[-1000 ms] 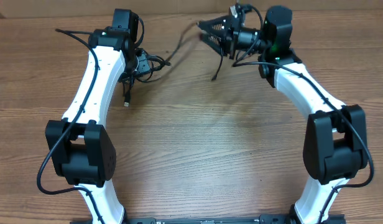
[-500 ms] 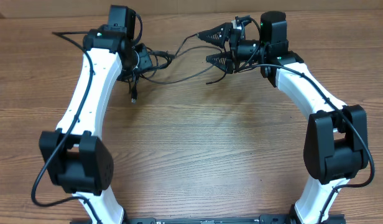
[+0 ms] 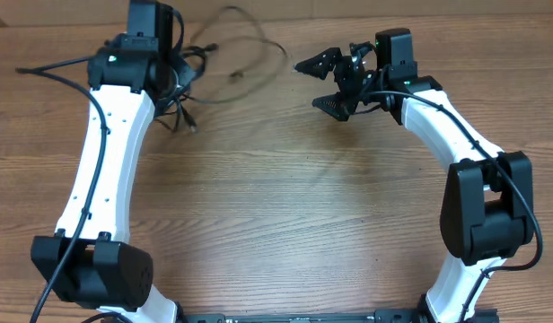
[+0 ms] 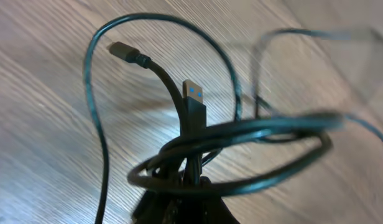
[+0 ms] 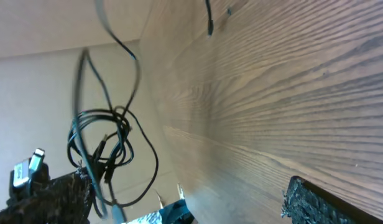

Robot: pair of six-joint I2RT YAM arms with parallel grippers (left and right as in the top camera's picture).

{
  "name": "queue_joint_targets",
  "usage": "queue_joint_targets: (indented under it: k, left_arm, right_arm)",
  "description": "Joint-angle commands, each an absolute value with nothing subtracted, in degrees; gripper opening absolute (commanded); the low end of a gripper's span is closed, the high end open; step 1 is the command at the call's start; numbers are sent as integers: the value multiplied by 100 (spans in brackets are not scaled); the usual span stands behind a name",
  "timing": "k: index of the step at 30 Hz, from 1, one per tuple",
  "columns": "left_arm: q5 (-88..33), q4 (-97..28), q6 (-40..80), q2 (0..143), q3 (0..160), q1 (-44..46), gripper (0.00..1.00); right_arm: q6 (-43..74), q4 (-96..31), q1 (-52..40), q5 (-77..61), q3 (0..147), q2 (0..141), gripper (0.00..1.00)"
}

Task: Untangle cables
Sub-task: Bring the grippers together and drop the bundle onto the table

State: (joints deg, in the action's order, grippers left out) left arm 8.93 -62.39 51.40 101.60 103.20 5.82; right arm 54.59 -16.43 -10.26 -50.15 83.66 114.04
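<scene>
1. Several cables (image 3: 224,56), thin and black, sit in 1 tangled bundle at the left gripper (image 3: 171,82); a wide loop arcs out from it toward the right gripper's side.
2. Left gripper: jaws pressed together, pinching the bundle at its base, as the left wrist view shows.
3. Plug ends: 1 silver USB plug (image 4: 193,93) with a blue insert and 1 small dark plug (image 4: 121,51), both just above the left gripper's pinch, ringed by 2 or more loops.
4. Right gripper (image 3: 329,84): fingers spread wide, empty, well apart from the left gripper, touching no cord.
5. Step in hand, by judgement: bundle anchored, second grasp pending; separation barely begun.
6. Next move calls for the right gripper to close on 1 free strand or plug near the left gripper and draw it away without tightening the knot.
7. Surface: wooden table (image 3: 276,206), mid-brown, grain running across.
8. Room: beige backdrop (image 5: 36,37) beyond the table edge past the left gripper; wall or floor cannot be told.
</scene>
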Motion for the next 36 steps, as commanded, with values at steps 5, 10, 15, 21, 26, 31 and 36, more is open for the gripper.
queue_joint_targets:
  k: [5,10,15,21,26,31,36]
  left_arm:
    - [967,-6257,5865,9996,10324,537,5]
    - [784,-6302,5874,9998,10324,663,4]
    - [788,-6346,5874,9998,10324,941,4]
    - [781,-6342,5924,9998,10324,1229,4]
    - [786,-6320,5942,10001,10324,1468,4]
    - [814,-6300,5940,10001,10324,1603,4]
    - [987,-6311,5835,10001,10324,1603,25]
  right_arm:
    - [5918,-1441,-1133,-5975,8433,11198,100]
    - [6182,-1109,-1431,-6160,8433,11198,100]
    - [6576,-425,-1758,-5994,8433,11198,100]
    - [6781,-438,-1984,-5485,8433,11198,85]
    - [6945,-410,-2071,-5271,8433,11198,66]
    - [6945,-412,-2099,-5275,8433,11198,18]
    - [6941,-414,-2099,-5371,8433,11198,4]
